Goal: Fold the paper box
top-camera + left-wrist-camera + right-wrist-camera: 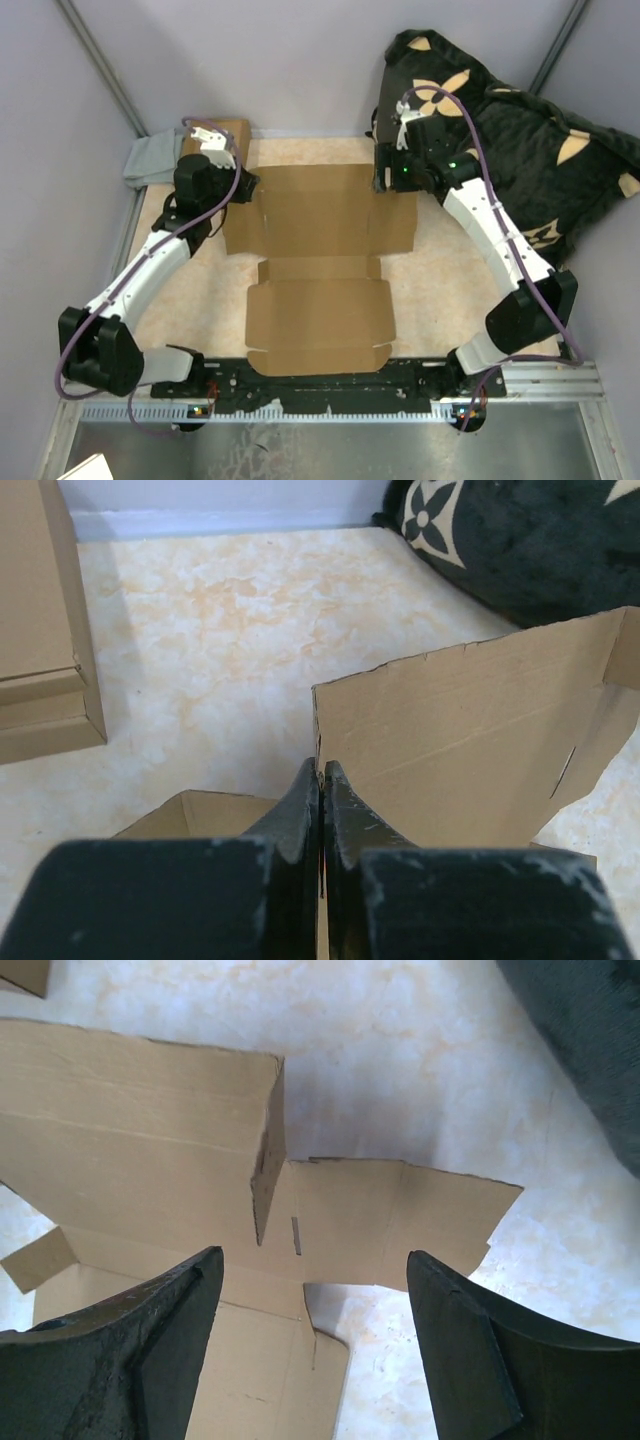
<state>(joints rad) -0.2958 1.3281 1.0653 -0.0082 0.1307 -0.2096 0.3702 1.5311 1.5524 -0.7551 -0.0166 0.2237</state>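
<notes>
While the paper box mostly lies flat in the middle of the worktop, we can see from both wrist views that its far panel is tipped up off the surface. Our left gripper sits at the far left corner of the sheet. Its fingers are pressed tight together, right up against the edge of that raised panel. Honestly, we can't tell if any cardboard is actually pinched in there. Our right gripper hangs over the far right side flap with its fingers wide apart, holding nothing, and the flap and its little slit show in the gap below. The near half of the sheet, toward the arm bases, lies flat. At the far left there's a smaller box with a grey cloth beside it, and a black cushion with beige flowers sits at the far right.
</notes>
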